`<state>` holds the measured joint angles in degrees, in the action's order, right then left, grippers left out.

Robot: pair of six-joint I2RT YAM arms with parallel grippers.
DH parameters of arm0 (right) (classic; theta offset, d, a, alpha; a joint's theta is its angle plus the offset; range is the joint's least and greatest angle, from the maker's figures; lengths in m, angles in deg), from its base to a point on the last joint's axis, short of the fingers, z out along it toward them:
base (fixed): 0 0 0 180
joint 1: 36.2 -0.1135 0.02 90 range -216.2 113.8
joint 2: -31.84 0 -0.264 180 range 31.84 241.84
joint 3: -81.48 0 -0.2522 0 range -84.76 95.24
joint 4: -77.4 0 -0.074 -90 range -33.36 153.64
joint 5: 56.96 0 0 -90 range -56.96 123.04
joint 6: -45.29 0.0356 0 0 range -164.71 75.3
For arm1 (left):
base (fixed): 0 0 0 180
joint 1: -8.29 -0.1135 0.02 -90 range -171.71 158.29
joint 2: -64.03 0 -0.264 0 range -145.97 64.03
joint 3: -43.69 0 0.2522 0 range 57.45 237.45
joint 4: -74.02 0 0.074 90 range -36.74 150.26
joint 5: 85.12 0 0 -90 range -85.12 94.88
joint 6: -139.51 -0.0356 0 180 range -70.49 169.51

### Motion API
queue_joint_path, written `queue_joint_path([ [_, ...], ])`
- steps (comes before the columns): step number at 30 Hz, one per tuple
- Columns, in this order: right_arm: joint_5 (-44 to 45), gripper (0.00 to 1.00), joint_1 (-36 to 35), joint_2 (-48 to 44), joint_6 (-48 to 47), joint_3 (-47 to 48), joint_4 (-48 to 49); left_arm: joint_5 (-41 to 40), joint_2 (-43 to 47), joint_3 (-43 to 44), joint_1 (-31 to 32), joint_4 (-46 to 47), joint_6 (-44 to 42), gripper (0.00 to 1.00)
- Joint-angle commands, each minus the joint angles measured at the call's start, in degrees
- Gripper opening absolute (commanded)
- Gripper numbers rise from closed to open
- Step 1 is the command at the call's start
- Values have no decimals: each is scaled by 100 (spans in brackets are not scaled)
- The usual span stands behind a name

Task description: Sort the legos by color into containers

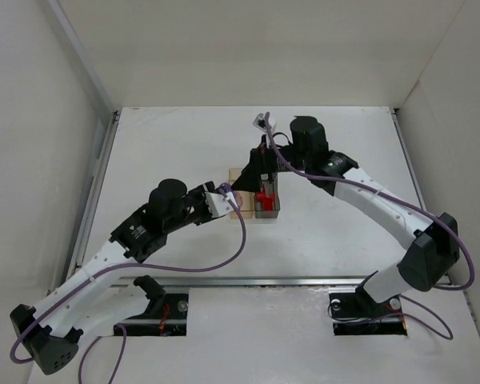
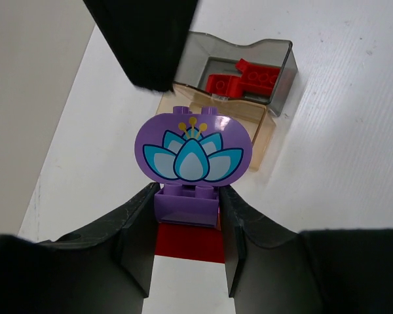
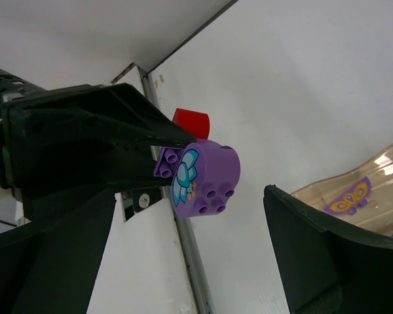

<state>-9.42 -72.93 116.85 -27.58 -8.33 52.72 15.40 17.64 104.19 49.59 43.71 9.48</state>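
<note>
My left gripper [image 2: 187, 196] is shut on a small purple brick [image 2: 185, 208] that carries a round purple lego with a blue flower [image 2: 193, 147] and has a red brick [image 2: 188, 243] under it. It holds this stack high above the table near the tan bin [image 2: 257, 128], which is beside the dark grey bin [image 2: 285, 65] that holds red legos [image 2: 249, 77]. My right gripper [image 3: 190, 196] is open, its jaws on either side of the round purple lego [image 3: 213, 173] without touching it. In the top view both grippers [image 1: 226, 194] [image 1: 260, 172] meet over the bins [image 1: 240, 211] [image 1: 270, 211].
The tan bin [image 3: 386, 163] holds a purple lego with a butterfly print [image 3: 349, 196]. White walls enclose the table on three sides. A metal rail [image 1: 248, 281] runs along the near edge by the arm bases.
</note>
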Motion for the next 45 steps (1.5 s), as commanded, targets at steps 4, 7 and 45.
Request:
queue_joint_path([
  [4, -185, 100, -194, 323, 10, 206, 310, 125, 86, 397, 89, 487, -75, 0],
  [7, 62, 100, -194, 498, 72, 206, 310, 178, 86, 397, 89, 487, -22, 0],
  [45, 2980, 38, -159, 2150, 573, 337, 600, -1949, -651, 520, 89, 381, 3491, 0],
])
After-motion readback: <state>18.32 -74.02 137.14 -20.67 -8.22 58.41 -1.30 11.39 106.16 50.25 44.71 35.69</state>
